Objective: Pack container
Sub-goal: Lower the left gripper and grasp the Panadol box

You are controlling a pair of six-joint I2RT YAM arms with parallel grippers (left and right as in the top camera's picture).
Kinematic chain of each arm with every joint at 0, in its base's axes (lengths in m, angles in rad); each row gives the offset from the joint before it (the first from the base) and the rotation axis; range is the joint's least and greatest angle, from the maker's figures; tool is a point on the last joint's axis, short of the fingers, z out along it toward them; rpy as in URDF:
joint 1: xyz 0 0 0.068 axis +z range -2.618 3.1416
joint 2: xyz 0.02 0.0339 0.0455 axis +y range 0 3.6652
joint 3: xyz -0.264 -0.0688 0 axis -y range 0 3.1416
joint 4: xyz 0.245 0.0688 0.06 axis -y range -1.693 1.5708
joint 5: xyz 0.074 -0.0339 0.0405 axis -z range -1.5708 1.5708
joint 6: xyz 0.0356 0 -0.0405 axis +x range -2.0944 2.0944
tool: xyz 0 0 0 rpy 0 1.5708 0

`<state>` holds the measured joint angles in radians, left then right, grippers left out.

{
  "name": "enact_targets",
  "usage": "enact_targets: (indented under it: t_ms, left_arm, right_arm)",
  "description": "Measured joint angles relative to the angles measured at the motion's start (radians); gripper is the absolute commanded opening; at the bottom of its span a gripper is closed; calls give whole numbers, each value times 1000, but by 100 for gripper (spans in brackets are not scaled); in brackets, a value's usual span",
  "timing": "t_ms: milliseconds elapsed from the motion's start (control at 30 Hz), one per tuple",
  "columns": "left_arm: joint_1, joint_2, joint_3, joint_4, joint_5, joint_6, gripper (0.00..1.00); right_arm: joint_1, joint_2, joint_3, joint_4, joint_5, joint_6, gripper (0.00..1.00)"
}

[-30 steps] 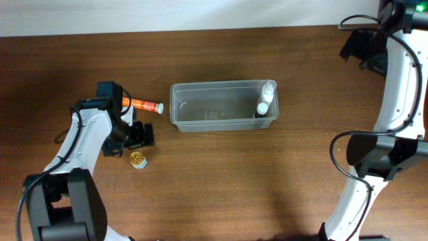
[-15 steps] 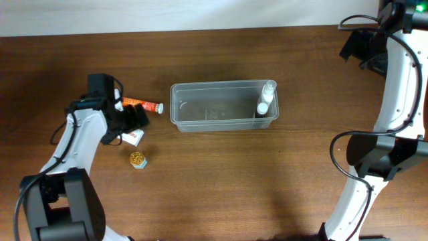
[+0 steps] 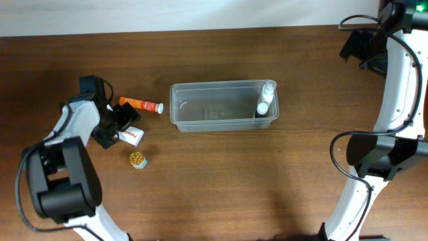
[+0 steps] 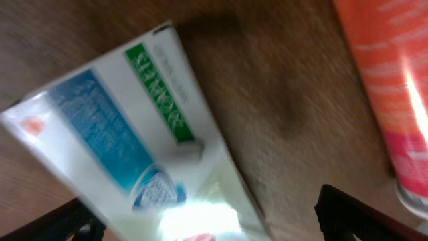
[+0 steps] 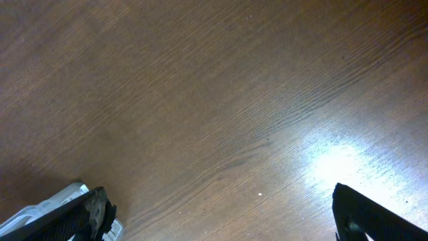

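The clear plastic container (image 3: 212,111) stands at mid-table with two small white bottles (image 3: 265,100) upright in its right end. My left gripper (image 3: 121,126) is open, low over the table, its fingers on either side of a white box with blue and green print (image 3: 133,136). In the left wrist view the box (image 4: 120,127) lies between the left gripper's fingers (image 4: 214,224), untouched. An orange tube (image 3: 140,104) lies behind the box, left of the container; it also shows in the left wrist view (image 4: 388,87). My right gripper (image 3: 364,50) is open and empty at the far right.
A small gold-lidded jar (image 3: 138,159) sits in front of the white box. The right wrist view shows only bare wood between the right gripper's fingers (image 5: 221,217). The right arm's base stands at the front edge, right of the middle.
My left arm has swung left and back, uncovering the white box, which stays on the table. The right arm has not moved.
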<state>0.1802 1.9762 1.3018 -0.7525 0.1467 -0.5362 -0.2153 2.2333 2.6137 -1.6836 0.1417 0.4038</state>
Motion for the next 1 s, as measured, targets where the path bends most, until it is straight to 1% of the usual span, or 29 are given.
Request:
enact_targets:
  t_ms: [133,267,467,500,533,700,867,967,1000]
  left_arm:
    - [0,45,71,-26,7,-7,100]
    - [0,55,84,-51,8,2,99]
    - [0,59,84,-123,6,76,98]
    - [0,59,84,-135,3,91,95]
    - [0,59,84,-145,-2,104,94]
    - [0,60,84,-179,-84,159,90]
    - [0,60,84,-168,-176,179,89]
    - [0,61,84,-152,-205,182,89]
    - [0,61,84,-145,-212,182,84]
  right_arm:
    - [0,0,0,0,0,0,98]
    - [0,0,0,0,0,0,98]
    - [0,0,0,0,0,0,98]
    - [0,0,0,0,0,0,98]
    - [0,0,0,0,0,0,98]
    - [0,0,0,0,0,0,98]
    - [0,0,0,0,0,0,98]
    - [0,0,0,0,0,0,98]
    - [0,0,0,0,0,0,98]
